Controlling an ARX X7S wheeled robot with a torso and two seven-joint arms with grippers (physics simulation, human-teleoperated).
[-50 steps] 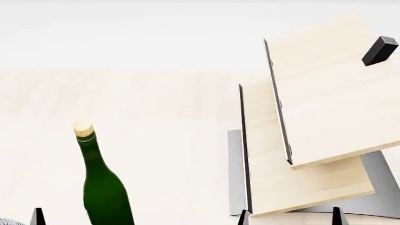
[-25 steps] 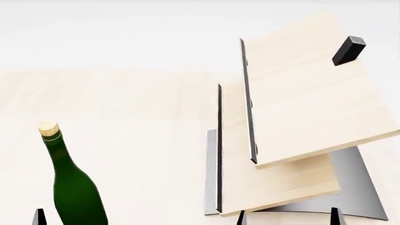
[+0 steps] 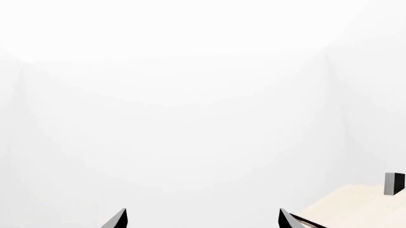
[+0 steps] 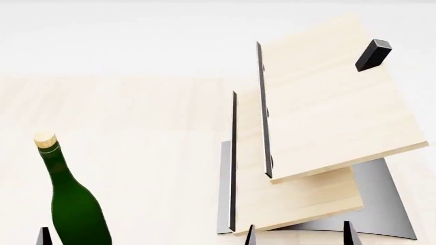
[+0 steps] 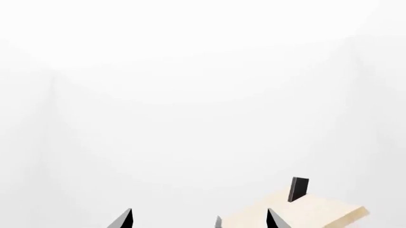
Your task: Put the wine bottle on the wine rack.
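The wine bottle (image 4: 76, 206), dark green with a tan cork, stands upright on the light-wood table at the head view's lower left. The wine rack (image 4: 327, 107) stands to its right, with two slanted boards, a black block (image 4: 372, 54) and a grey base (image 4: 385, 204). My left gripper (image 3: 203, 219) is open and empty. One of its fingertips (image 4: 44, 238) shows just left of the bottle. My right gripper (image 4: 299, 235) is open and empty, low in front of the rack. The rack's top board shows in the left wrist view (image 3: 355, 211) and right wrist view (image 5: 311, 211).
The pale wooden table top (image 4: 150, 132) stretches back to a plain white wall (image 4: 136, 35). Both wrist views look mostly at white wall (image 3: 190, 95).
In the head view the bottle and the rack have slid left, and more of the rack's grey base shows. The right fingertips have shifted slightly left. Both grippers stay open.
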